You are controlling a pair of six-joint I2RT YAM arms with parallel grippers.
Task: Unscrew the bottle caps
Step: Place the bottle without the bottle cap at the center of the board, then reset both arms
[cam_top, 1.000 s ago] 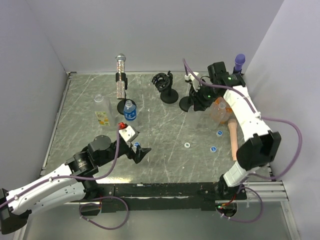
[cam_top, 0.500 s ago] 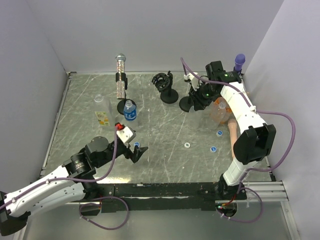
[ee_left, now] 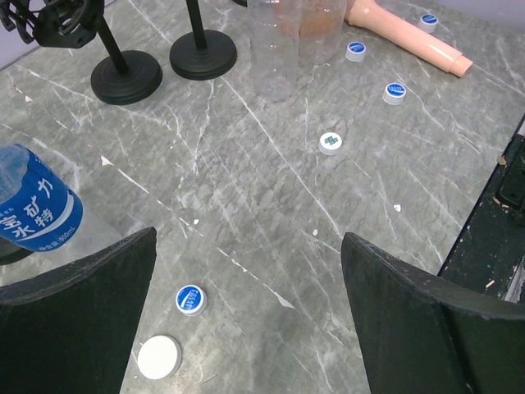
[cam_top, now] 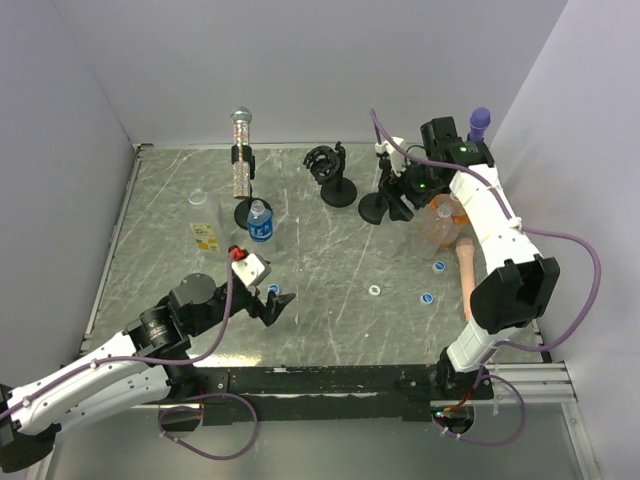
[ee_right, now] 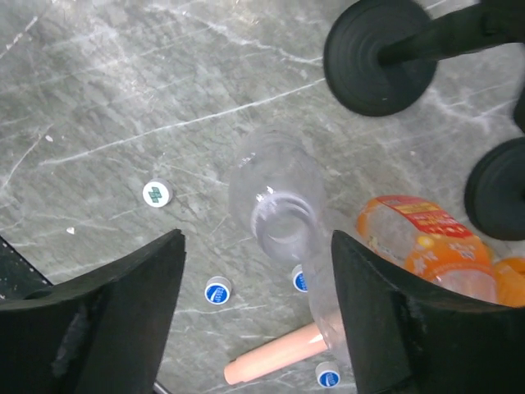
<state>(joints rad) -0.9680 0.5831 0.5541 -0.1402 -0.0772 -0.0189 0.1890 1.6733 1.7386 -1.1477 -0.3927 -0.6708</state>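
My right gripper (ee_right: pixel 257 250) stands open right above a clear bottle (ee_right: pixel 279 205) whose neck is open, nothing between its fingers. An orange bottle (ee_right: pixel 418 246) stands next to it. Several blue caps (ee_right: pixel 217 290) and a white cap with a green mark (ee_right: pixel 156 194) lie loose on the table. In the top view my right gripper (cam_top: pixel 398 192) is at the back right by the orange bottle (cam_top: pixel 440 222). My left gripper (cam_top: pixel 275 303) hangs open and empty over a blue cap (ee_left: pixel 189 299) and a white cap (ee_left: pixel 158 356). The blue-labelled bottle (cam_top: pixel 259 222) stands uncapped; a yellow-green-labelled bottle (cam_top: pixel 204 232) stands to its left.
Black round stand bases (cam_top: pixel 340 193) stand at the back, one (cam_top: pixel 375 208) close beside my right gripper. A silver glitter microphone (cam_top: pixel 240 150) is on a stand at the back left, a purple one (cam_top: pixel 480 120) in the back right corner. A peach handle (cam_top: pixel 467 275) lies at the right.
My right gripper has gone from shut to open above the clear bottle and shifted slightly right. The left arm has barely moved.
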